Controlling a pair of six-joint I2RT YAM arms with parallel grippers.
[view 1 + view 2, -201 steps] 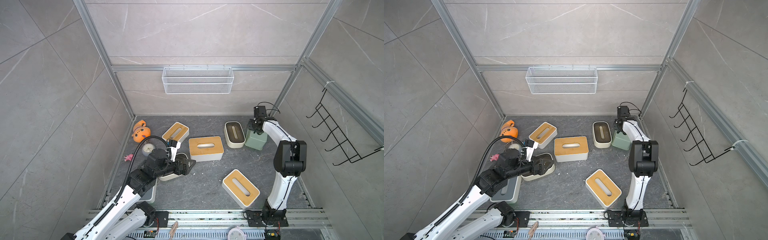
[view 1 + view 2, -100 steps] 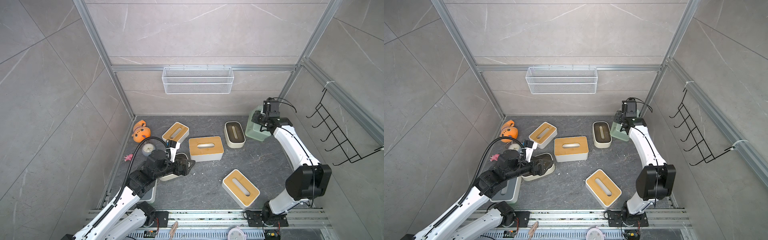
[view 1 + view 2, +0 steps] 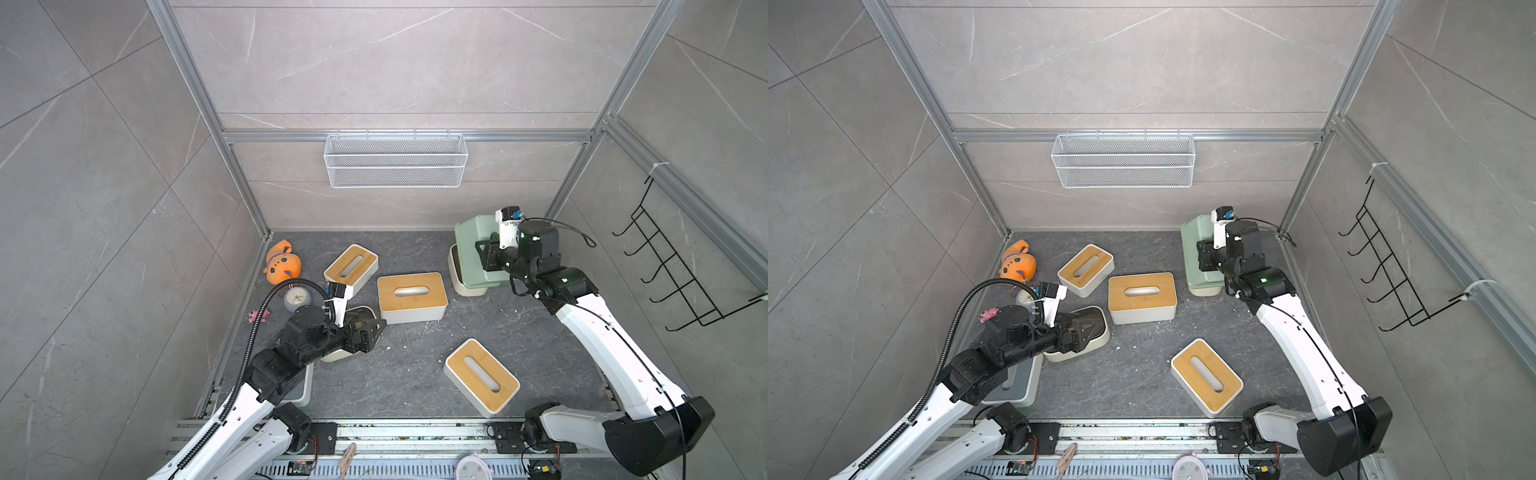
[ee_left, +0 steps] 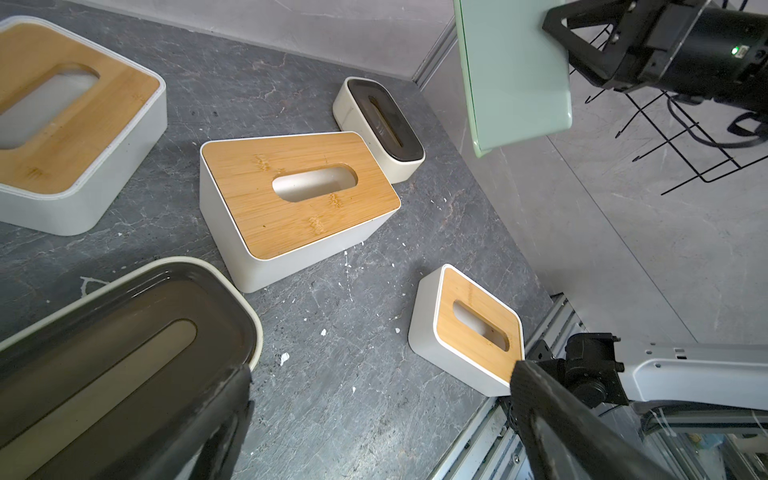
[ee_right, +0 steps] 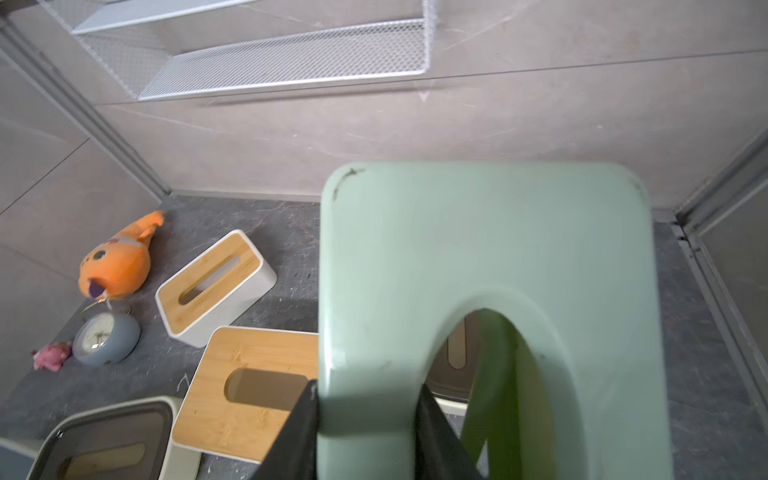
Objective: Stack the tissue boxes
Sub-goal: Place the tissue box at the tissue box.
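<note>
The right gripper (image 3: 486,255), jaws pinching the slot rim, holds the pale green tissue box (image 3: 469,241) tilted above the back-right cream tissue box (image 4: 384,120), long axis toward the back wall, while the left gripper (image 3: 370,332) has its jaws spread.

Light is bright, even and diffuse. Shadows sit close under things, so it falls from above. In both top views the boxes throw only soft, short shadows on the dark floor (image 3: 415,374), e.g. beside the bamboo-lidded box (image 3: 411,297). Top views are sharp throughout, and the mesh of the wire basket (image 3: 395,160) is resolved. The wide-angle lens splays the frame posts (image 3: 206,116) toward the picture corners. Left wrist view: the brown lid (image 4: 124,332) carries a pale sheen; fingers (image 4: 552,415) of the left gripper (image 4: 380,370) are dark and out of focus; mid-field is crisp. Right wrist view: the pale green box (image 5: 478,249) fills the near field, its lower edge smeared. Fingers (image 5: 299,432) of the right gripper (image 5: 365,386) are blurred and underexposed; the background is slightly soft.
</note>
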